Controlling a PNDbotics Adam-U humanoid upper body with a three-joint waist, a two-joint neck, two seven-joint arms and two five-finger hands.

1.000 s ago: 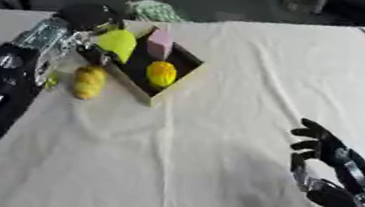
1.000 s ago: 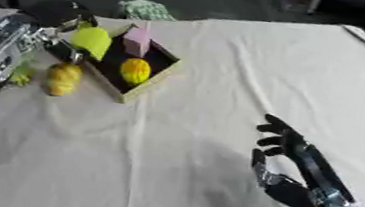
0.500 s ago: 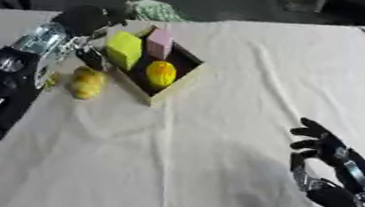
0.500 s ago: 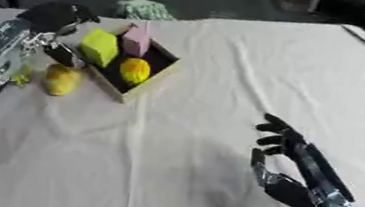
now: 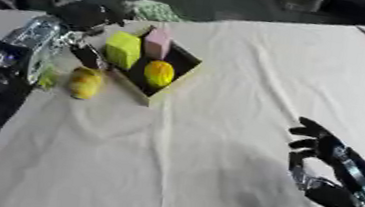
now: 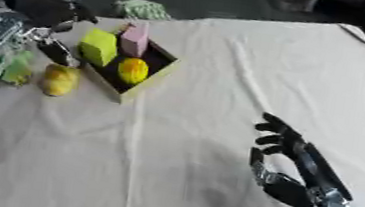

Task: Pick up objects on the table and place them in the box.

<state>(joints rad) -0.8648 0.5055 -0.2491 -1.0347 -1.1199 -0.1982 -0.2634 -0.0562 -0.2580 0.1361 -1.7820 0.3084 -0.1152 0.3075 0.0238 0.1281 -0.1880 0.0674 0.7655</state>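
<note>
A shallow tan box [image 5: 174, 85] sits at the table's far left, holding a yellow-green block [image 5: 123, 49], a pink block [image 5: 157, 43] and a round yellow-orange fruit [image 5: 159, 73]. Just left of the box a yellow-brown croissant [image 5: 86, 82] lies on the cloth, with a small pale green thing [image 6: 16, 67] further left beside my arm. My left hand [image 5: 85, 14] hovers behind the box's left corner, its fingers spread and holding nothing. My right hand [image 5: 328, 151] rests open at the lower right, fingers up.
A cream cloth [image 5: 218, 130] covers the table, wrinkled near the middle. A green-and-white patterned object [image 5: 150, 9] lies at the far edge behind the box. The table's right and near edges are close to my right hand.
The yellow-green block has left my left hand and now stands in the box. My left hand has stayed where it was. The right hand has not moved.
</note>
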